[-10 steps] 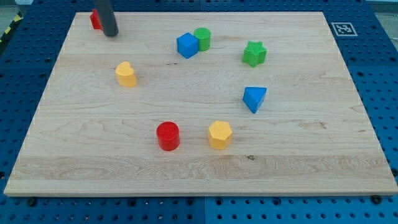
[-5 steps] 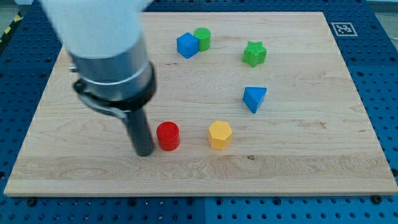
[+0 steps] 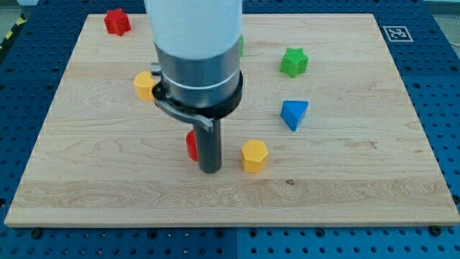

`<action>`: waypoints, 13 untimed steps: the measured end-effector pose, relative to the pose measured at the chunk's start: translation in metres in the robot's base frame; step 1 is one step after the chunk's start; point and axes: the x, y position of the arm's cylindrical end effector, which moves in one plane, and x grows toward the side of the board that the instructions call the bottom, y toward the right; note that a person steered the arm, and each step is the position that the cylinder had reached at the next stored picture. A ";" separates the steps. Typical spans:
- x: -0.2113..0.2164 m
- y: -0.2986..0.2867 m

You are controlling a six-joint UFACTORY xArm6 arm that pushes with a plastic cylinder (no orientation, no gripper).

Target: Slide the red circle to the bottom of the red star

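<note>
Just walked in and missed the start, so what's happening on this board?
A robot arm's rod is down on the wooden board, my tip set at the view's right side of the red circle, which it largely hides, with the yellow hexagon just beyond to the right. The red star sits far off at the top left corner, so the circle is nowhere near below it yet.

Light wood board (image 3: 359, 180) on blue perforated table (image 3: 445, 86); even lighting.
</note>
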 end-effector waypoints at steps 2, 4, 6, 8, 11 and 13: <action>-0.027 -0.019; -0.031 -0.032; -0.073 -0.042; -0.098 -0.065; -0.172 -0.087; -0.196 -0.124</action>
